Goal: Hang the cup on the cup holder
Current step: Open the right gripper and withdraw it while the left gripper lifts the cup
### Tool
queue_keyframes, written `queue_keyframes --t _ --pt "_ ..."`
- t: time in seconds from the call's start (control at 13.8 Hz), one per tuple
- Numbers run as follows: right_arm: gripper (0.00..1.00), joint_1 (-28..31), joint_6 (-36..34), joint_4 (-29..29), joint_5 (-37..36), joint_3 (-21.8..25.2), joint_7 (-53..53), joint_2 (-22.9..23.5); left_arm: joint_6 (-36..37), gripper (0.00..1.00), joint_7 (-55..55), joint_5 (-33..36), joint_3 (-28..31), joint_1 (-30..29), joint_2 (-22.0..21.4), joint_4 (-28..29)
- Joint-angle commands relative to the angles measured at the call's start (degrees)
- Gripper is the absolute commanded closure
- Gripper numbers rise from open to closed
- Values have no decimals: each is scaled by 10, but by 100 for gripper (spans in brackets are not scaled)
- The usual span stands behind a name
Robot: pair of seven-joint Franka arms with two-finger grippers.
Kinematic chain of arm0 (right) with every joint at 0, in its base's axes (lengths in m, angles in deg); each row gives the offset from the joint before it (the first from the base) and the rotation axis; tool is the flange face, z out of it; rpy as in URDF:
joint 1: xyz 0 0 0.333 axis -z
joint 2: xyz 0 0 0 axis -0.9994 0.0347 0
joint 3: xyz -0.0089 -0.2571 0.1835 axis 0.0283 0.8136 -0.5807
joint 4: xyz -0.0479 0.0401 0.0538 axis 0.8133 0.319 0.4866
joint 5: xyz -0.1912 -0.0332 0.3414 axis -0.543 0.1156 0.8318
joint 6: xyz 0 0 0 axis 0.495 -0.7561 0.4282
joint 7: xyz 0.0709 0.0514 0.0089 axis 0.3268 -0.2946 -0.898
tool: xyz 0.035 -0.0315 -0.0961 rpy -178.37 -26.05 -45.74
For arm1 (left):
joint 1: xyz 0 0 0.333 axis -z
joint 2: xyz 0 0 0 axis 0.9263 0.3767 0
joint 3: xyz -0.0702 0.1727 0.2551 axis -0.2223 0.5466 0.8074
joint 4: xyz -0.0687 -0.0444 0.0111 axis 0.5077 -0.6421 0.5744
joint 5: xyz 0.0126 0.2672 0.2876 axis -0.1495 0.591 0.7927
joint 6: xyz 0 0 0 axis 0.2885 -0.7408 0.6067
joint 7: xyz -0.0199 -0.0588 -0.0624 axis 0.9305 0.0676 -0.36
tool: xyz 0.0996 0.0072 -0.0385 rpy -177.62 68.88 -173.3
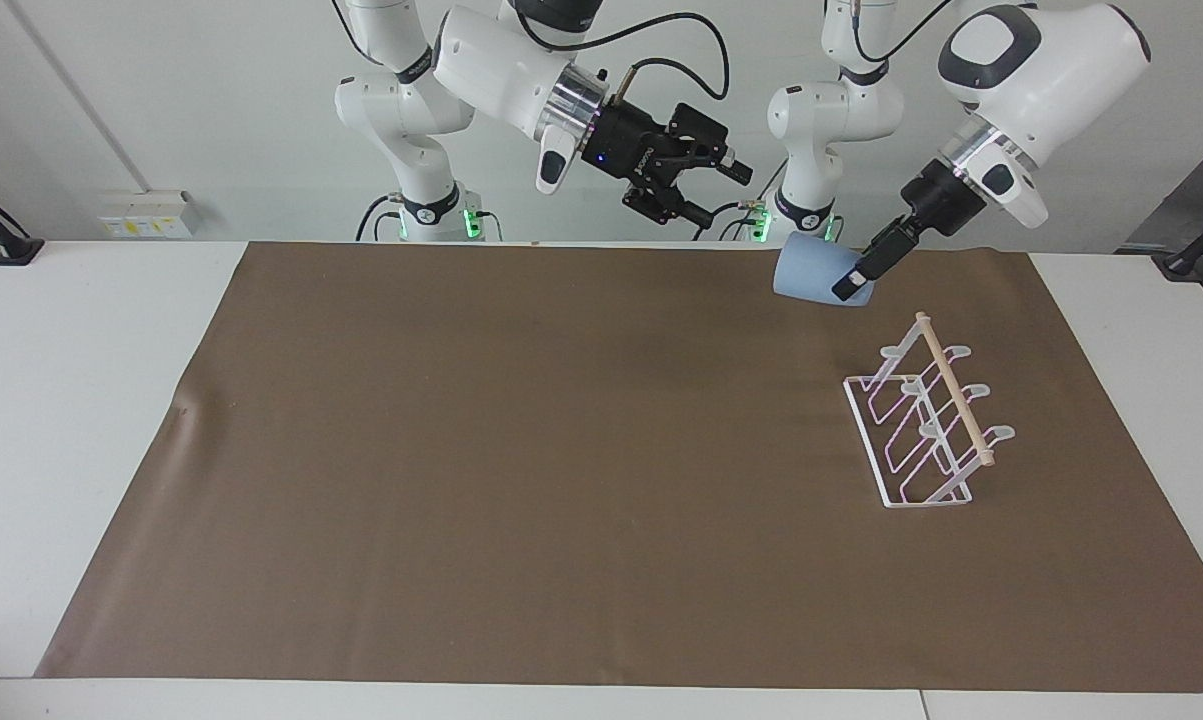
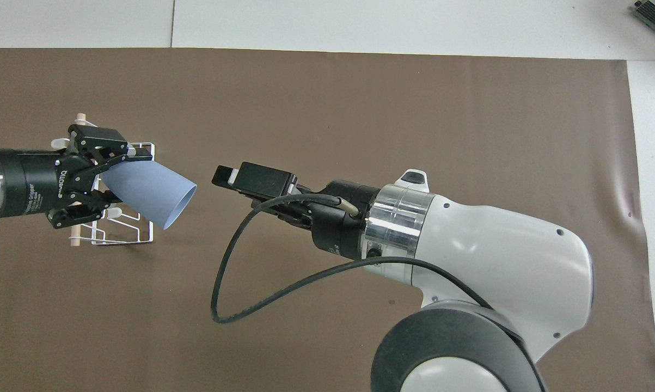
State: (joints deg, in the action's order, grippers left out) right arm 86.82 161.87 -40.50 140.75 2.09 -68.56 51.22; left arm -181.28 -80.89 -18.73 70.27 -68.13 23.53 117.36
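Facing view, read across from the right arm's end of the desk [image 1: 81,420]. Brown mat [image 1: 561,480] covers most of the white desk top.

Right tool [image 1: 723,190]: up in the air over the mat's edge nearest the robots, fingers spread apart, nothing between them. In the overhead view the right tool [image 2: 224,177] points toward the cup's open mouth with a clear gap of mat between them. A black cable [image 2: 262,283] loops under its wrist.

Cup [image 1: 811,276]: light blue, held in the air on its side, over the mat between the robots and the cup holder. Overhead view shows the cup [image 2: 150,196] with its narrow base inside the left tool and its wide mouth facing the right tool.

Left tool [image 1: 854,281]: fingers closed around the cup's base end; the arm slopes down to it from above. In the overhead view the left tool [image 2: 106,182] sits over the rack.

Cup holder [image 1: 926,425]: white wire rack with wooden dowel on top, standing on the mat toward the left arm's end. No cup on its prongs. Cup and rack are apart.
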Motion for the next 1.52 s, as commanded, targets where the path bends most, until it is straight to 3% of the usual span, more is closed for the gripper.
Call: queue_keyframes --t 0.0,0.58,0.87,1.02,1.23,1.45 --pt "13 9 -3 -3 -54 9 -5 -1 4 100 24 91 -4 7 12 -24" --pt "13 10 1 -8 -161 79 -18 1 -141 100 28 336 -12 14 24 -12" --pt "13 10 3 -8 -208 132 -22 6 -187 100 28 463 -12 17 75 -19" --pt "5 10 0 -8 -299 158 -23 10 -213 100 26 472 -12 14 85 -17" --pt "5 10 -9 -17 -413 172 -26 10 -244 100 26 473 -12 7 100 -17" --pt "5 10 -74 -11 -552 202 -60 10 -289 100 25 486 -8 3 132 -17"
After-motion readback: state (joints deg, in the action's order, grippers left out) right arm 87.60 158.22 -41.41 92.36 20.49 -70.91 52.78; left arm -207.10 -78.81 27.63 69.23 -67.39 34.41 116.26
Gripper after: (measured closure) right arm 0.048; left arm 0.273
